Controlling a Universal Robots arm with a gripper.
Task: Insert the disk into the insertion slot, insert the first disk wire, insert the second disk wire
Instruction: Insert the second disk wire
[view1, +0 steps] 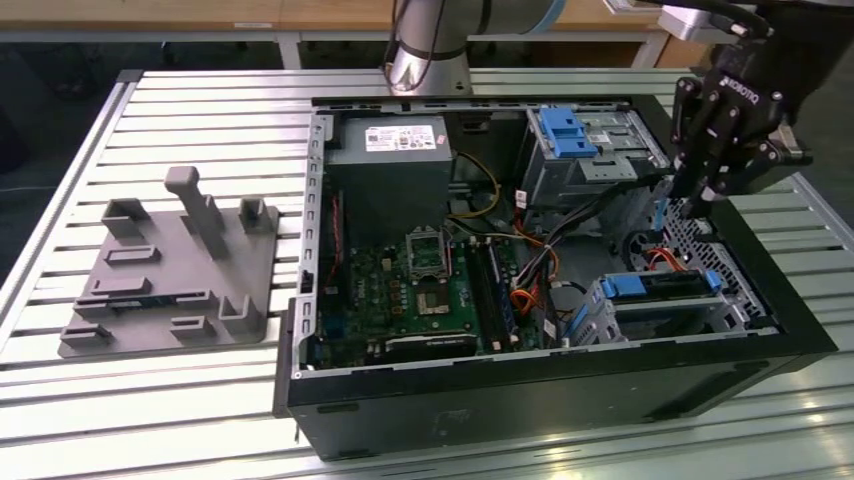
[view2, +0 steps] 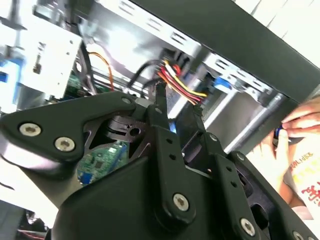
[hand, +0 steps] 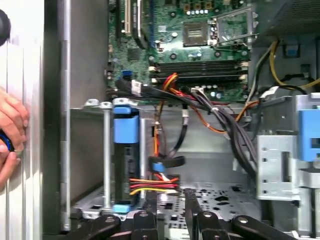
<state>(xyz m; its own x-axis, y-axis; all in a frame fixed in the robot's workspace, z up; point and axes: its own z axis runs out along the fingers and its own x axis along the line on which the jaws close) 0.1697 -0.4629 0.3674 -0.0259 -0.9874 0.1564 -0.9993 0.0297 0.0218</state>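
Showed the gripper (view1: 697, 208) poised over the open computer case (view1: 534, 378) on the table (view1: 200, 100), at the exterior view's right end, near the insertion slot (view1: 694, 322). Held the fingers (view2: 162, 135) parted, with nothing gripped between them. Found the disk (view1: 661, 288), framed in blue, seated in that slot, red and yellow wires (hand: 152, 185) reaching its edge. Caught a person's hand (hand: 10, 132) outside the case wall in the first wrist view.
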